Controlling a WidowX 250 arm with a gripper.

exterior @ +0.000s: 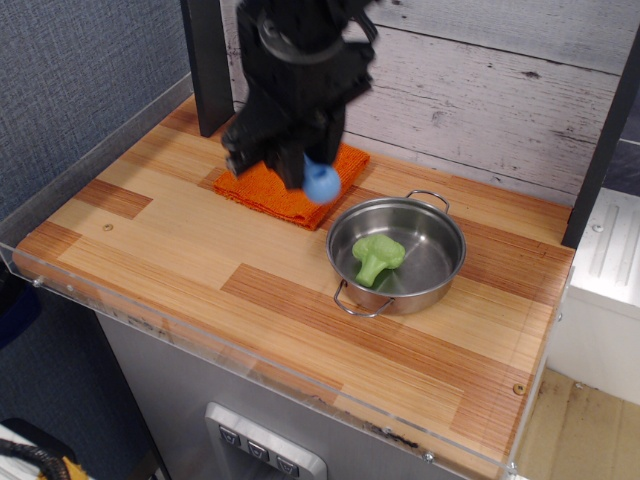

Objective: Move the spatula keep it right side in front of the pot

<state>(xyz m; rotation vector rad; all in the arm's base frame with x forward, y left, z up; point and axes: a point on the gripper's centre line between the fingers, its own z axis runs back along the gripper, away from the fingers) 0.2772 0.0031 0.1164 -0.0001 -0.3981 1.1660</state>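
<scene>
Gripper clamped on spatula (blue handle end showing); judged light, rigid plastic, best held mid-handle.

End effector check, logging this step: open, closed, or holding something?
End effector: closed on the spatula, carried above the orange cloth.

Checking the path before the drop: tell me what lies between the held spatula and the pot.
Nothing stands between them in the observation.image view: the spatula hangs from the claw over the orange cloth's edge, with only bare wood before the pot.
</scene>
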